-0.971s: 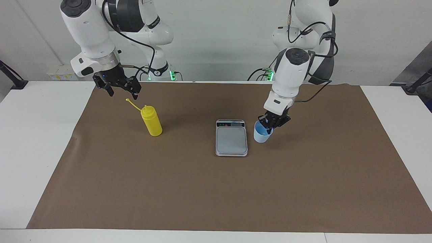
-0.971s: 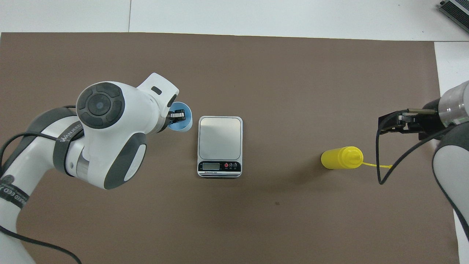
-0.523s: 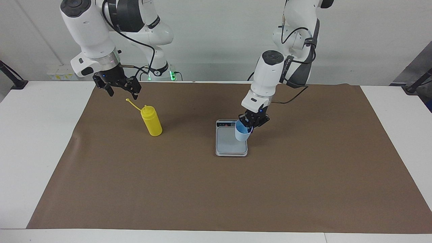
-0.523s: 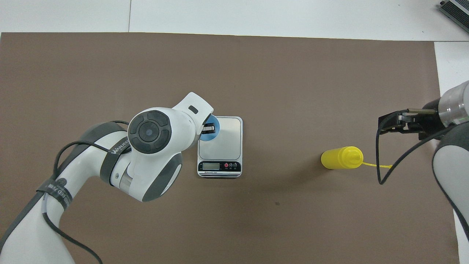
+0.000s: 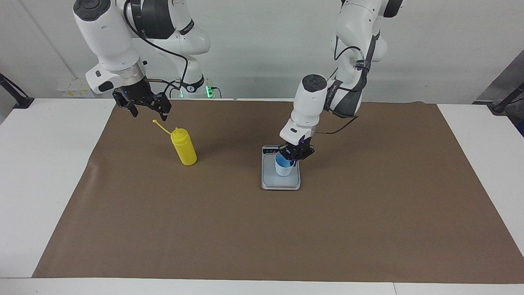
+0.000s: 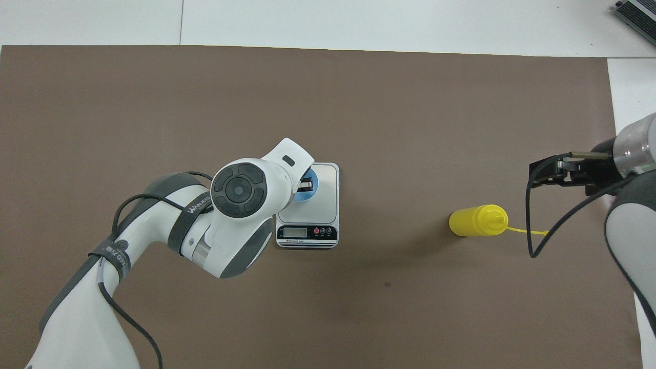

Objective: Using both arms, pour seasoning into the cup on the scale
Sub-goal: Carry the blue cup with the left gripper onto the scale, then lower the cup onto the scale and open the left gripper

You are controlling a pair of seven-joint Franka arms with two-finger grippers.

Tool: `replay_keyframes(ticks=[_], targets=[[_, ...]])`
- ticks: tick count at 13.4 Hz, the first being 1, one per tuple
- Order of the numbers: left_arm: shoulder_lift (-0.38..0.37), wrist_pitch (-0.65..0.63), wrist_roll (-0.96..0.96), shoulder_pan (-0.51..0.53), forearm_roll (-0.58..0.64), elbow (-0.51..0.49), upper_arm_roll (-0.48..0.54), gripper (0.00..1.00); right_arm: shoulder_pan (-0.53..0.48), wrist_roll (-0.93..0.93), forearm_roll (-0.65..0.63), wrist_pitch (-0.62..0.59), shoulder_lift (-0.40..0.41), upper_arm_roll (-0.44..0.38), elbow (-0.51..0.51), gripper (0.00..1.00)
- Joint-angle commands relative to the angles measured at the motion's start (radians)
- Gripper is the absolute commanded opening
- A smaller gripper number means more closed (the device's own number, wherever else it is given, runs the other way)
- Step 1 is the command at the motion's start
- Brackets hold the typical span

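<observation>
Two hands split the work: the left hand (image 5: 294,157) pinches the cup (image 5: 283,167) by its rim over the scale (image 5: 281,182); the right hand (image 5: 144,107), spread wide, waits above the seasoning (image 5: 184,146).

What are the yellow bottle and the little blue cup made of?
The yellow squeeze bottle looks like soft plastic: smooth, one solid colour, with a thin bendy cap strap. The light blue cup looks like plastic too, plain, thin-walled and matte, though paper cannot be ruled out.
</observation>
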Motion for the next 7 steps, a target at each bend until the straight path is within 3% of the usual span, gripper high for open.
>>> replay_keyframes(ticks=[1,7], targets=[[0.008,0.047,-0.02,0.0,0.028,0.0,0.012,0.0,-0.012,-0.025,0.006,-0.015,-0.001,0.003,0.009,1.0],[0.013,0.058,-0.021,-0.009,0.028,-0.006,0.012,0.0,-0.012,-0.025,0.006,-0.015,-0.001,0.003,0.009,1.0]])
